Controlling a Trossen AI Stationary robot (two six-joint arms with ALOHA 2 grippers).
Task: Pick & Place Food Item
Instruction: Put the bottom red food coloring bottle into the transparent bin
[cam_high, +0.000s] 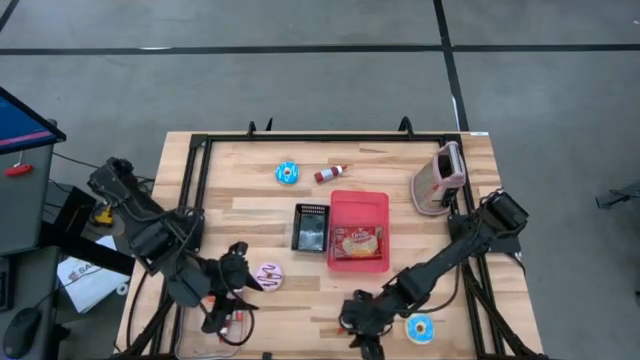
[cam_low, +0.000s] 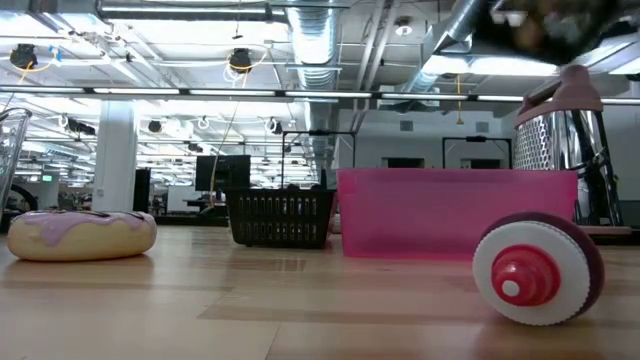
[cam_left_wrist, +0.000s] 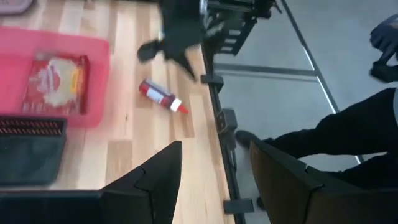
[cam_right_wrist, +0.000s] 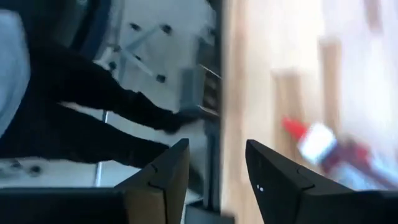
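Wooden table (cam_high: 250, 215), both pincers (cam_high: 228, 322) (cam_high: 365, 340) empty, parted, tips blurred at near edge.

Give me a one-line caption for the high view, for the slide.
Both arms reach over the near table edge, left gripper and right gripper empty; snack packet lies in the pink tray.
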